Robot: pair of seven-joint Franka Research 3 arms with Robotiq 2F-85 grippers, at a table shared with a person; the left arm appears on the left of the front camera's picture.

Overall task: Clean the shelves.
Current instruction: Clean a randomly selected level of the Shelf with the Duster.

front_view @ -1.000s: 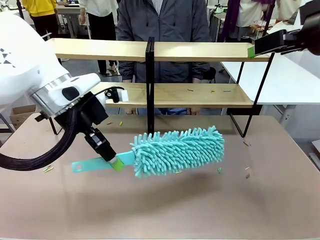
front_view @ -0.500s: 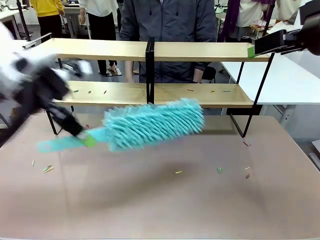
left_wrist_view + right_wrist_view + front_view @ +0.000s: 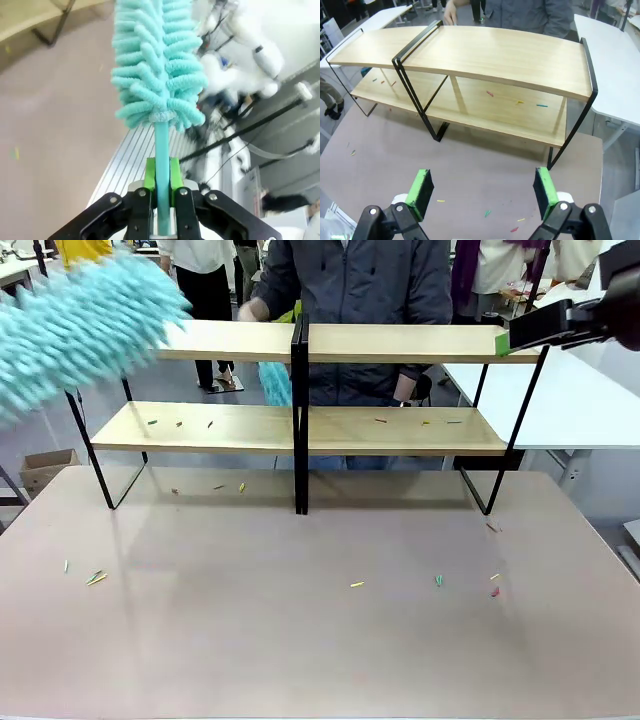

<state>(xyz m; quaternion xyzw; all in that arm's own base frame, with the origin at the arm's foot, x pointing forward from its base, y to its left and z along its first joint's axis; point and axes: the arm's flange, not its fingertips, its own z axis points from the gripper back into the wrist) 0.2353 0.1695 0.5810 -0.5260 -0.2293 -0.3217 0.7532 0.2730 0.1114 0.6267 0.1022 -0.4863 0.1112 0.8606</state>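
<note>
Shelves ahead of spread right gripper, apart

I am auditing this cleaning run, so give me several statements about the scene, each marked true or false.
1. The left pincer is shut on the handle of the fluffy turquoise microfibre duster. True.
2. The right pincer grips a cloth. False: its jaws stand wide open with nothing between them.
3. Small coloured scraps lie on the lower boards of the two-tier rack of light-wood boards on a thin black metal frame. True.
4. The duster's head rests on the brown table. False: it is raised in the air near the rack's top left end.
</note>
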